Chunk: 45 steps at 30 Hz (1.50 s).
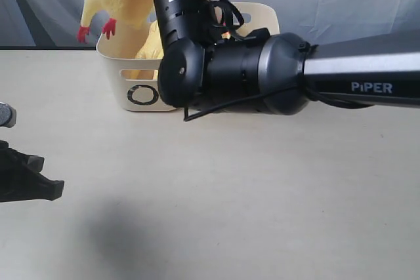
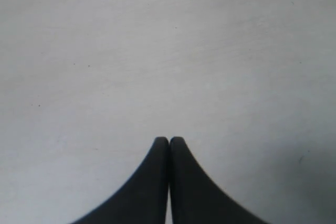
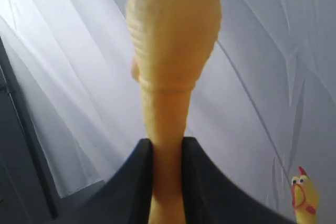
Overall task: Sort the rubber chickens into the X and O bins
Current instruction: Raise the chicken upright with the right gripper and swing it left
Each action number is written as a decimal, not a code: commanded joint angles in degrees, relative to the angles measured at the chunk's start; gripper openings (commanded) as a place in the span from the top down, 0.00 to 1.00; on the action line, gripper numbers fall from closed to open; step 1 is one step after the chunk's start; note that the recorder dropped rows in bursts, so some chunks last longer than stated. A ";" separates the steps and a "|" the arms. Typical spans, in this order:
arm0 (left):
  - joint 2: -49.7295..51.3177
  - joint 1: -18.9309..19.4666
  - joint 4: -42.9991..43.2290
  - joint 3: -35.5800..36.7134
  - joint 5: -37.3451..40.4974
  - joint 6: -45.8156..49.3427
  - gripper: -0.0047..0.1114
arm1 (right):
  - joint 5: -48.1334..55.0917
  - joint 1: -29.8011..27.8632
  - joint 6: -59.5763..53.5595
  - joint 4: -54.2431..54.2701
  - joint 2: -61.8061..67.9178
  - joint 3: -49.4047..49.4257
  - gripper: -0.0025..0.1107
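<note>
**While long yellow rubber chicken [image 3: 173, 51] hangs aloft, release pending**

Right gripper [image 3: 166, 148] pinches its thin end. I judge it needs lowering into the cream plastic O-marked tub [image 1: 141, 93] at eleven o'clock, then opening. Exterior view hides that grip; right wrist view shows it. Left gripper [image 2: 169, 141], at eight o'clock, has fingers pressed together, empty.

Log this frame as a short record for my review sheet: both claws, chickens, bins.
left claw: shut, empty, pointing at the bare beige table
right claw: shut on a long yellow rubber chicken
held chicken: in the air by the cream plastic tub marked O, red feet hanging down
inside O tub: second yellow rubber chicken, partly hidden
X tub: not in view
</note>
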 commanded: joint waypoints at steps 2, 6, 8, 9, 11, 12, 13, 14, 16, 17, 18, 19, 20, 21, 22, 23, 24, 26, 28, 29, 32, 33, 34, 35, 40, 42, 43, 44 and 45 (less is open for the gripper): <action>-0.34 0.02 -0.22 0.23 0.06 -0.32 0.96 | -0.20 -0.28 -11.46 -3.51 -0.11 -2.84 0.99; -0.34 0.02 -0.22 0.23 0.06 -0.32 0.96 | 0.32 -0.28 -16.08 -4.08 2.87 -4.91 0.99; -0.34 0.02 -0.22 0.23 0.06 -0.32 0.96 | 0.73 -0.28 -18.43 -4.58 4.47 -6.07 0.99; -0.34 0.02 -0.22 0.23 0.06 -0.32 0.96 | 1.02 -0.28 -21.28 -4.72 5.16 -6.93 0.99; -0.23 0.02 -0.04 0.23 0.06 -0.31 0.96 | 1.96 -0.28 -22.85 -5.42 6.40 -8.54 0.99; -0.23 0.02 -0.04 0.23 0.06 -0.31 0.96 | 3.20 -0.28 -23.93 -6.10 6.97 -9.72 0.99; -0.23 0.02 -0.04 0.23 0.06 -0.31 0.96 | 3.72 -0.28 -24.49 -6.10 7.42 -10.41 0.99; -0.23 0.02 -0.04 0.23 0.06 -0.31 0.96 | 4.27 -0.28 -24.90 -6.10 8.27 -11.93 0.99; -0.23 0.02 0.01 0.23 0.06 -0.31 0.96 | 6.30 -0.28 -26.03 -5.96 9.72 -14.98 0.99; -0.23 0.02 0.01 0.23 0.06 -0.31 0.96 | 7.43 -0.28 -27.28 -5.72 10.33 -16.11 0.99; -0.23 0.02 0.01 0.23 0.06 -0.31 0.96 | 8.44 -0.28 -29.19 -5.84 11.73 -18.24 0.99; -0.23 0.02 0.16 0.23 0.06 -0.31 0.96 | 8.82 -0.28 -29.58 -5.84 12.23 -19.01 0.99; -0.23 0.02 0.16 0.23 0.06 -0.31 0.96 | 9.31 -0.28 -30.00 -5.58 13.00 -20.07 0.99; -0.23 0.02 0.16 0.23 0.06 -0.31 0.96 | 9.55 -0.28 -30.30 -5.43 13.64 -20.86 0.99; -0.23 0.02 0.14 0.23 0.19 -0.31 0.96 | 9.68 -0.28 -31.11 -5.32 14.51 -22.14 0.99; -0.23 0.02 0.14 0.23 0.19 -0.31 0.96 | 9.91 -0.28 -31.81 -5.32 14.86 -22.64 0.99; -0.23 0.02 0.14 0.23 0.19 -0.31 0.96 | 10.38 -0.28 -32.33 -5.32 15.32 -23.11 0.99; -0.23 0.02 0.14 0.23 0.19 -0.31 0.96 | 10.93 -0.28 -33.06 -5.18 16.46 -24.39 0.99; -0.23 0.02 0.14 0.23 0.19 -0.31 0.96 | 11.36 -0.28 -35.08 -4.25 17.52 -25.89 0.99; -0.23 0.02 0.14 0.23 0.19 -0.31 0.96 | 11.47 -0.28 -35.38 -4.25 17.88 -26.68 0.99; -0.23 0.02 0.14 0.23 0.19 -0.31 0.96 | 12.07 -0.28 -36.29 -4.25 19.15 -28.34 0.99; -0.23 0.02 0.14 0.23 0.31 -0.31 0.96 | 12.41 -0.28 -37.07 -4.25 19.43 -28.93 0.99; -0.23 0.02 0.14 0.23 0.31 -0.31 0.96 | 12.53 -0.28 -37.65 -4.25 19.76 -29.30 0.99; -0.23 0.02 0.14 0.23 0.31 -0.31 0.96 | 13.15 -0.28 -38.19 -4.25 20.00 -29.58 0.99; -0.23 0.02 0.14 0.23 0.42 -0.31 0.96 | 13.69 -0.28 -43.02 -4.59 20.72 -30.97 0.99; -0.23 0.02 0.14 0.23 0.42 -0.31 0.96 | 14.62 -0.28 -45.68 -4.89 21.00 -31.64 0.99; -0.23 0.02 0.14 0.23 0.42 -0.31 0.96 | 14.62 -0.28 -47.29 -5.04 21.22 -31.90 0.99; -0.23 0.02 0.14 0.23 0.42 -0.31 0.96 | 14.62 -0.28 -48.70 -5.67 21.53 -32.22 0.99; -0.23 0.02 0.14 0.23 0.42 -0.31 0.96 | 14.75 -0.28 -49.68 -5.80 21.76 -32.49 0.99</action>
